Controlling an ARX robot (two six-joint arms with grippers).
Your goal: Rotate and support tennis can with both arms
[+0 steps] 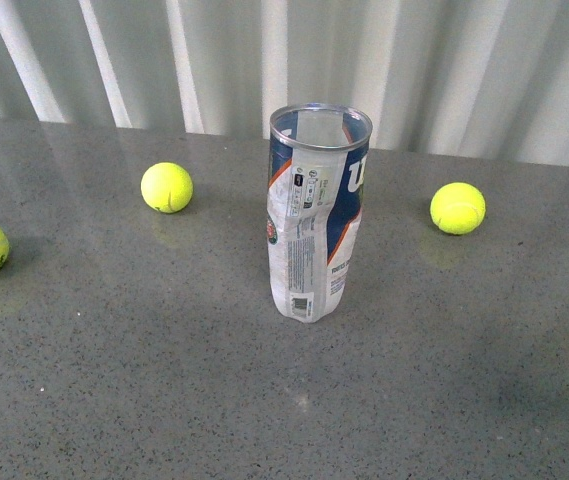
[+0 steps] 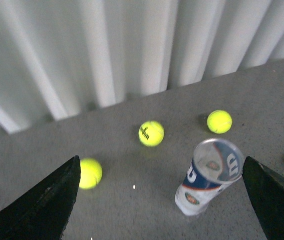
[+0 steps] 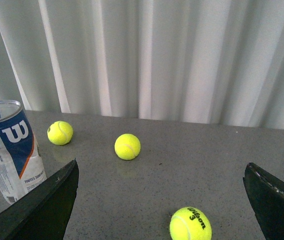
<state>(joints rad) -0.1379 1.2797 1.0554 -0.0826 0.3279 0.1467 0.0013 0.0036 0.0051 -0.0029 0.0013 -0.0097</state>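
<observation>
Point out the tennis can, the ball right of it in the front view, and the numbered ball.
tennis can (image 1: 314, 225), front view, middle of the label.
right-hand ball (image 1: 458, 208), front view, its centre.
numbered ball (image 3: 190, 224), right wrist view, its centre.

The tennis can (image 3: 12, 150) bears a white W logo; one tennis ball (image 3: 190, 224) reads "Wilson 3".

Tennis can (image 1: 316, 215) stood upright on the grey worktop (image 1: 164, 380), open end up, silver rim, clear wall with navy, white and orange label, white W logo. Looked empty. Nothing touched it; both hands open, well clear.
</observation>
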